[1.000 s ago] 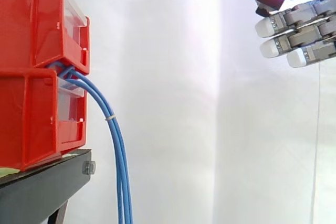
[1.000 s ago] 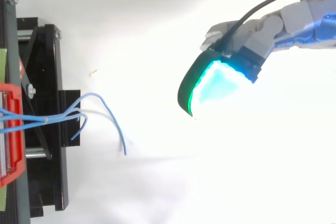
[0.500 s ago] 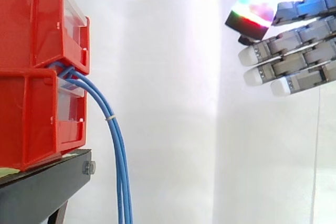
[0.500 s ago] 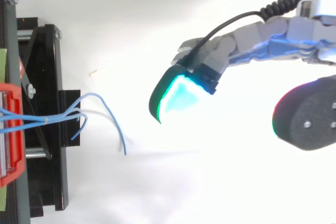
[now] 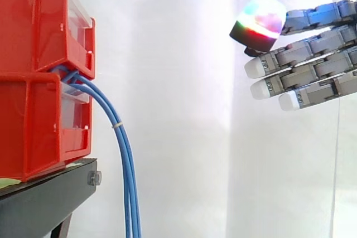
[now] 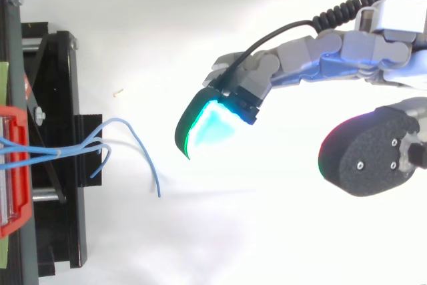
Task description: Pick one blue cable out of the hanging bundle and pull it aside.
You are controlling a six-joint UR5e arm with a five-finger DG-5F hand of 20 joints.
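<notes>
A bundle of blue cables (image 5: 124, 160) comes out between the two stacked red bins (image 5: 39, 76) and hangs down past the black stand (image 5: 44, 199), tied by a pale band. From above, the cable ends (image 6: 143, 151) fan out to the right of the stand. My hand (image 5: 312, 68) is at the upper right in the side view, well to the right of the bundle and apart from it. Its fingers (image 6: 300, 58) are straight and point left towards the cables, with nothing between them and the thumb (image 6: 363, 158). One pad (image 6: 207, 128) glows cyan.
A white curtain hangs behind everything. The black stand (image 6: 60, 158) and red bins (image 6: 13, 165) line the left edge of the top view. Between the cables and my hand lies open white space.
My hand has moved left towards the cable bundle and slightly lower, with more of its fingers and its thumb coming into view. The cables have not moved.
</notes>
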